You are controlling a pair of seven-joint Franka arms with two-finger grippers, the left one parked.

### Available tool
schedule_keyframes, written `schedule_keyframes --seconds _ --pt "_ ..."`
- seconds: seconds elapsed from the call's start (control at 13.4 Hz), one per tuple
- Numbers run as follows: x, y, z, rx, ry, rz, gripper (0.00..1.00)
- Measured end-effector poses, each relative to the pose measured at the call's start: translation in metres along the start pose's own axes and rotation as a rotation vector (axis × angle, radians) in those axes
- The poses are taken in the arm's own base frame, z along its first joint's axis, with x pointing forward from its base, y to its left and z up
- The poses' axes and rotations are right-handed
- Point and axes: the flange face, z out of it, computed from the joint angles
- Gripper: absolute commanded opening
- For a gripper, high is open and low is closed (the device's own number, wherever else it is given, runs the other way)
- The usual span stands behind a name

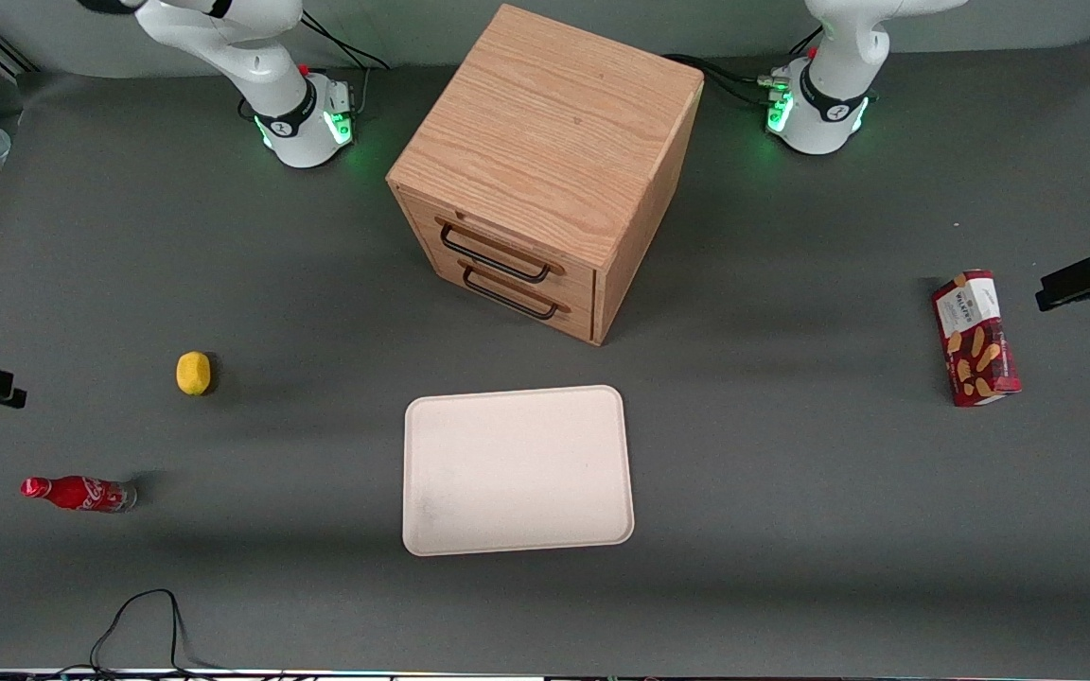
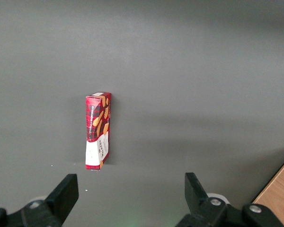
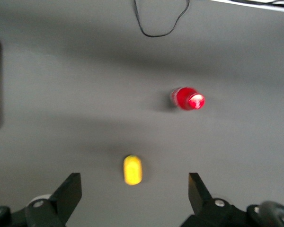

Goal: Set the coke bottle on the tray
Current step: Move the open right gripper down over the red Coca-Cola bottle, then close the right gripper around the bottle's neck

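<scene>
The coke bottle (image 1: 79, 494) lies on the tabletop (image 1: 791, 492) at about nine o'clock from the empty tray (image 1: 517, 470), well apart, with a lemon (image 1: 193, 373) nearby. The claw (image 3: 134, 201) hovers high above them, fingers apart. The approach is in hand; next it must descend and grasp the bottle.

Tool (image 3: 131, 198) spread above lemon (image 1: 193, 373); coke bottle (image 1: 79, 493) unobstructed, tray (image 1: 517, 470) apart.

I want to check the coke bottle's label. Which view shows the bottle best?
The front view: the coke bottle shows side-on with its script. The right wrist view sees it from above, blurred, with the open end effector high above. The left wrist view misses it.
</scene>
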Motion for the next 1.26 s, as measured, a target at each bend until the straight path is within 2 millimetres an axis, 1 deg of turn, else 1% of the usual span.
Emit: schedule_keyframes --seconds 0.15,0.3,0.52,0.67,0.82,0.97,1.12,1.26 --pt "0.012 0.028 0.031 -0.009 0.005 -0.043 1.0" --pt "0.021 0.046 0.064 -0.023 0.011 -0.067 1.0" --pt "0.03 0.063 0.112 -0.015 0.019 -0.066 1.0" --pt "0.033 0.073 0.137 -0.016 0.028 -0.067 1.0" --pt "0.037 0.079 0.162 -0.012 0.044 -0.083 1.0" --pt "0.037 0.083 0.181 -0.009 0.034 -0.08 1.0" --pt "0.036 0.086 0.195 -0.002 0.024 -0.078 1.0" --pt "0.036 0.089 0.205 -0.004 0.02 -0.08 0.99"
